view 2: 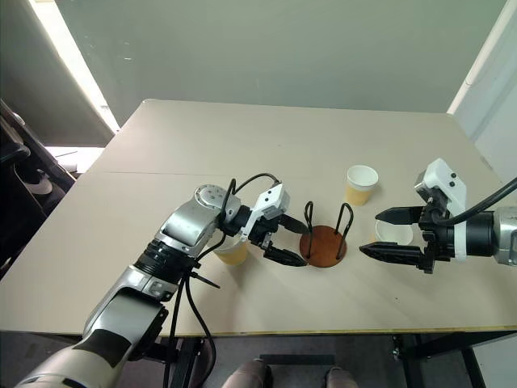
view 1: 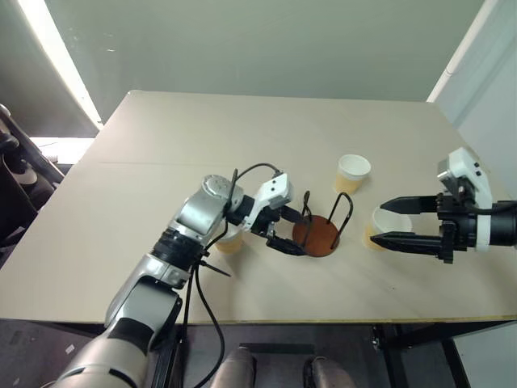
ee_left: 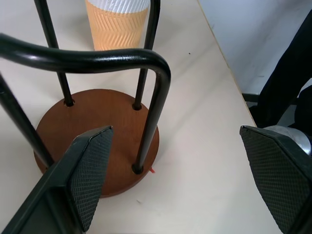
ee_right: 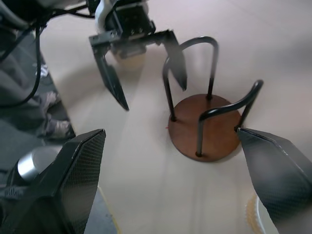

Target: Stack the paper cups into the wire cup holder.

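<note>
**Both grippers spread wide on either side of an empty wire cup holder**

Nearest the robot, the left arm reaches in from the lower left, elbow bent, its wrist turned so the left gripper (view 1: 288, 229) points to the right and slightly down. Its two black fingers are spread wide and hold nothing; the tips lie just beside the left rim of the wire cup holder (view 1: 317, 235). In the left wrist view one finger pad (ee_left: 90, 170) overlaps the disc base and the other stands clear over bare table.

The right arm comes in from the right edge, roughly level, with the right gripper (view 1: 390, 222) pointing left toward the holder. Its fingers are also spread, with nothing pinched. A paper cup (view 1: 390, 223) stands upright between and behind them; whether the fingers touch it cannot be told.

The holder sits near the middle of the table (view 1: 242, 137), its reddish-brown disc flat and its black wire loops upright. No cup is in it.

A second cup (view 1: 230, 242) stands just behind the left forearm, mostly hidden by the wrist, only its tan lower wall and a bit of its rim showing. The third cup (view 1: 351, 174) stands upright farther back, beyond the holder and to its right, fully in sight.

The front table edge lies well clear of both grippers, with open table between. The far half of the table lies open, as does the strip between the holder and the right gripper.
</note>
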You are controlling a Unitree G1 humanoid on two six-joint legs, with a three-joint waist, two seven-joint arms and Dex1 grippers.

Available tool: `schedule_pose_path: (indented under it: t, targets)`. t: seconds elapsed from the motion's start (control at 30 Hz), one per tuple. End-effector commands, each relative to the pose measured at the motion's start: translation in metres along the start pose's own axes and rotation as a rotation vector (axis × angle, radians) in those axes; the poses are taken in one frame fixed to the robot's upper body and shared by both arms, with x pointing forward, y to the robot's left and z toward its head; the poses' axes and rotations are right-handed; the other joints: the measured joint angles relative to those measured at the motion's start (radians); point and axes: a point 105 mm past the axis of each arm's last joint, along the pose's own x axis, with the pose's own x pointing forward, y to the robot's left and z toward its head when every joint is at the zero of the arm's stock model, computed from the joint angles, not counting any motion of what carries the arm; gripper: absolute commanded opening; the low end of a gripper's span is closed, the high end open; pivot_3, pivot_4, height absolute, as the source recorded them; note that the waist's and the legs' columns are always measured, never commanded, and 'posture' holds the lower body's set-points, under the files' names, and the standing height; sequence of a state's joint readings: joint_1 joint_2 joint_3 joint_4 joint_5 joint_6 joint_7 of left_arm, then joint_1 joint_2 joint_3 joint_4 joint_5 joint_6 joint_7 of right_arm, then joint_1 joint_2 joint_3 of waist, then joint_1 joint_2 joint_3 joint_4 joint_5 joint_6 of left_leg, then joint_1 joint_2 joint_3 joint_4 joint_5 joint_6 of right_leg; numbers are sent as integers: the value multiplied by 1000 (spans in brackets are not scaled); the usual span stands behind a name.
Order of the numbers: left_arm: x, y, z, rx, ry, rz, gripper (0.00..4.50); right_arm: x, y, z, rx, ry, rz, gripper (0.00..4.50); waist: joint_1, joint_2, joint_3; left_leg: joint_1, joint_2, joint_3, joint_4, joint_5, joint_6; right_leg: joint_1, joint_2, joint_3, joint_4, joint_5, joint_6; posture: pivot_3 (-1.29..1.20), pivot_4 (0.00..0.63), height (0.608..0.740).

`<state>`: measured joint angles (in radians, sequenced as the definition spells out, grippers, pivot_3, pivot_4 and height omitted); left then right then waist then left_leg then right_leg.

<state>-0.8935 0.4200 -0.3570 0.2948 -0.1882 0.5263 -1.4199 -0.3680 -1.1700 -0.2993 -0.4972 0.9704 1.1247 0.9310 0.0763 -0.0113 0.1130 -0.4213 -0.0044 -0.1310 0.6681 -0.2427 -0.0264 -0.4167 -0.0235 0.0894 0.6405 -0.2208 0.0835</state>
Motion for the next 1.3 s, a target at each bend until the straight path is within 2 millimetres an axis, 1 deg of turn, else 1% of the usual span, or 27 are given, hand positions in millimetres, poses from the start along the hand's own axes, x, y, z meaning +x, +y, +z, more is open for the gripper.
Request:
schedule_pose_path:
  t: [0.03, 0.1, 0.13, 0.3, 0.4, 0.47, 0.53, 0.6, 0.67, 0.73, 0.8, 0.93, 1.0, 1.1, 1.3]
  targets:
    - [-12, 0, 12, 41, -6, 11, 4460, -1, 1, 7, -81, 19, 6, 4500, -1, 0, 0, 0, 0, 0, 0, 0, 0, 0, 0, 0, 0, 0, 0, 0, 150, 740]
    - [-18, 1, 15, 33, -15, 18, 4460, -1, 0, 8, -91, 17, 14, 4500, -1, 0, 0, 0, 0, 0, 0, 0, 1, 0, 0, 0, 0, 0, 0, 0, 150, 740]
    - [-20, 1, 17, 27, -22, 16, 4460, 0, 0, 9, -95, 11, 20, 4500, -1, 0, 0, 0, 0, 0, 0, -2, 4, 0, 0, 0, 0, 0, 0, 0, 150, 740]
    - [-31, 1, 29, 29, -58, 28, 4460, 2, -2, 20, -110, -28, 33, 4500, -2, 0, 0, 0, 0, 0, 0, -3, 4, 0, 0, 0, 0, 0, 0, 0, 150, 740]
    - [-39, 2, 37, 36, -78, 42, 4460, 2, -5, 21, -123, -24, 28, 4500, -3, 0, 0, 0, 1, 0, 0, -3, 4, 0, -1, 1, 0, 0, 0, 0, 150, 740]
    - [-43, 1, 39, 43, -67, 40, 4460, 2, -7, 22, -126, -20, 30, 4500, -3, 0, 0, 0, 1, 0, 0, -3, 4, 0, -1, 1, -1, 0, 0, 0, 150, 740]
    - [-48, -3, 34, 77, -20, 30, 4460, 3, -10, 24, -141, -17, 27, 4500, -5, 0, 0, 0, 1, 0, 0, -3, 4, 0, -1, 1, -2, 0, 0, 0, 150, 740]
    - [-55, -6, 32, 96, 10, 21, 4460, 6, -17, 24, -164, -8, 12, 4500, -9, 0, 0, 0, 1, 0, 0, -3, 4, 0, -1, 1, -2, 0, 0, 0, 150, 740]
    - [-62, -5, 34, 112, 18, 37, 4460, 8, -26, 27, -178, -9, -9, 4500, -10, 0, 0, 0, 1, 0, -1, -3, 4, 0, -1, 1, -3, 0, -1, 0, 150, 740]
    - [-72, 4, 44, 141, -11, 116, 4460, 9, -38, 29, -206, 0, -39, 4500, -11, 0, 0, 0, 1, -1, 0, -4, 5, 0, -1, 1, -3, 1, -1, 0, 150, 740]
    - [-85, 12, 60, 151, -89, 197, 4460, 9, -47, 34, -239, 5, -53, 4500, -12, 0, 0, -1, 2, -2, 0, -4, 5, 0, -1, 0, -4, 1, -2, 0, 150, 740]
    - [-110, 11, 93, 128, -273, 269, 4460, 15, -69, 47, -316, 14, -96, 4500, -23, 0, 0, -2, 3, -1, -1, -4, 5, -2, -2, -1, -5, 3, -4, 0, 150, 740]
    - [-119, 9, 102, 117, -327, 293, 4460, 22, -81, 53, -345, 16, -114, 4500, -28, 0, 0, -2, 4, -1, -2, -4, 5, -3, -1, -2, -6, 3, -4, 0, 150, 740]
    - [-122, 7, 102, 103, -332, 302, 4460, 33, -95, 58, -369, 22, -115, 4500, -34, 1, 0, -2, 4, -1, -2, -4, 5, -3, -1, -2, -7, 4, -5, 0, 150, 740]
    - [-122, 0, 81, 91, -236, 295, 4460, 59, -113, 54, -439, 109, -82, 4500, -38, 1, 0, -4, 5, -2, -4, -2, 2, -6, -1, -3, -9, 5, -8, 0, 150, 740]
